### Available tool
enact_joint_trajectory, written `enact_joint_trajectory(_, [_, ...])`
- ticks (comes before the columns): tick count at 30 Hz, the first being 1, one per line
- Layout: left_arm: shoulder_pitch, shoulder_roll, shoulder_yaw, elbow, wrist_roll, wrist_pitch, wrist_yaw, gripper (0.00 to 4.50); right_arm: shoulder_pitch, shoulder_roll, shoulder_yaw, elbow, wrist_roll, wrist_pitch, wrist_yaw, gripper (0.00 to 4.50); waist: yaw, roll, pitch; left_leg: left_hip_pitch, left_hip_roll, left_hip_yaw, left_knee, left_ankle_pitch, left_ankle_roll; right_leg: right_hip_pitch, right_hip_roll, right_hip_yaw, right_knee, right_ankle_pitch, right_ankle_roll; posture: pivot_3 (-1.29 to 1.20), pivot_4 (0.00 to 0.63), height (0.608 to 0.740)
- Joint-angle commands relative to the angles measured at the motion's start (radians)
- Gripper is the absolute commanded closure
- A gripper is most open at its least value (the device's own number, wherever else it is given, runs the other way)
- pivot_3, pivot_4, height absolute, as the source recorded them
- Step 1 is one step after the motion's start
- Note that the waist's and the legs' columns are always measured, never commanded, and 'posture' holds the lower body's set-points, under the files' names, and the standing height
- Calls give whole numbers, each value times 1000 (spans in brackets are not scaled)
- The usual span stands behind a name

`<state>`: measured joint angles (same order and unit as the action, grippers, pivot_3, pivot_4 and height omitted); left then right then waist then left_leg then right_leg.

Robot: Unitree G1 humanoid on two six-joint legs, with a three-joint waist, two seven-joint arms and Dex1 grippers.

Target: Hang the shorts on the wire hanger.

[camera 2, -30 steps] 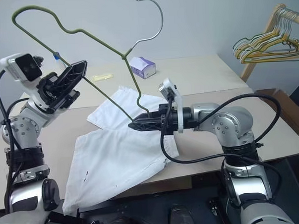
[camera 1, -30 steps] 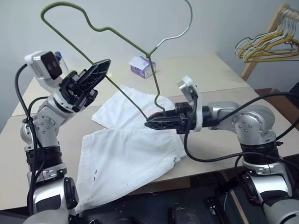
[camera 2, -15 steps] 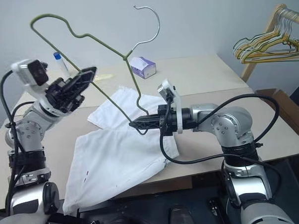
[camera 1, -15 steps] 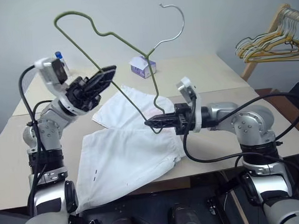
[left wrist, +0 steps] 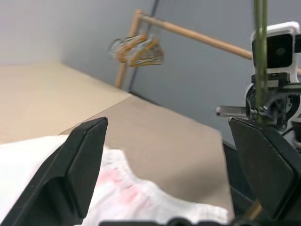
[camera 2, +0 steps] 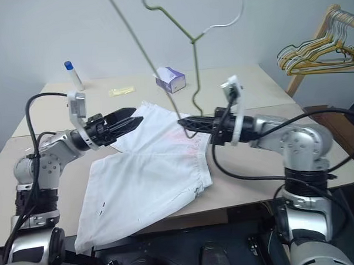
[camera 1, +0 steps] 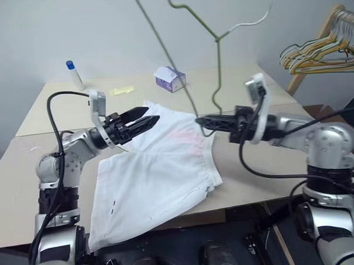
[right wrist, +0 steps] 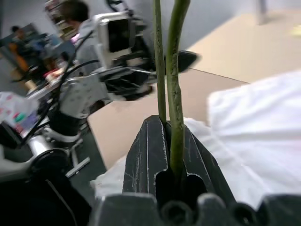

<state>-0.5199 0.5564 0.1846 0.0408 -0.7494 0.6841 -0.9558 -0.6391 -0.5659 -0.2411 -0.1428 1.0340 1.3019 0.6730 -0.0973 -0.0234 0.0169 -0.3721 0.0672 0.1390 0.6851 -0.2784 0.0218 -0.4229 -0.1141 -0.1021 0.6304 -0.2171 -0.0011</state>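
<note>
Wire hanger [camera 1: 218,60] between right gripper [camera 1: 203,122] fingers.

Cut off by the top edge in the head views: upper loop of the wire hanger [camera 1: 218,54], leaving its shoulder unseen. Hidden between the shut fingers of the right claw [camera 1: 201,121]: the gripped bit of the wire. Hanging past the tabletop [camera 1: 245,82] front edge: hem corner of the shorts [camera 1: 155,180]. Too small to read: box [camera 1: 170,79] print. Clipped at the right edge: hanger rack [camera 1: 326,44].
</note>
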Motion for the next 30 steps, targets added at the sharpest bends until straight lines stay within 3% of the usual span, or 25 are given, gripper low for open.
enact_joint_trajectory(1, [34,84,-77,-68,122,-102,-69,33,65,-109,-86,24,43,122,-18,4500,1,0,0,0,0,0,0,0,0,0,0,0,-1,0,0,-150,0,740])
enact_joint_trajectory(6, [74,172,-217,-91,294,-227,-144,33,215,-268,-59,80,11,245,14,4500,2,0,0,0,-1,1,-1,-1,2,0,-1,1,-2,0,0,-153,0,740])
enact_joint_trajectory(11, [95,211,-289,-98,397,-332,-196,33,355,-472,12,214,89,313,229,4500,0,2,1,0,0,1,-1,-2,3,0,0,2,-1,0,0,-150,0,740])
enact_joint_trajectory(15, [101,206,-305,-98,419,-364,-216,33,441,-563,88,251,11,236,366,4500,-1,2,1,1,0,1,-1,-2,3,0,0,3,-1,-1,2,-155,0,740])
enact_joint_trajectory(22, [107,198,-306,-97,430,-380,-224,33,398,-533,211,343,-110,164,414,4500,0,2,1,2,0,2,-1,-2,3,0,0,4,-1,-4,7,-141,0,740])
enact_joint_trajectory(30, [97,196,-289,-78,441,-381,-199,33,347,-455,220,399,-164,119,434,4500,6,2,1,2,0,2,-1,-2,3,0,0,4,-1,-1,3,-122,0,740])
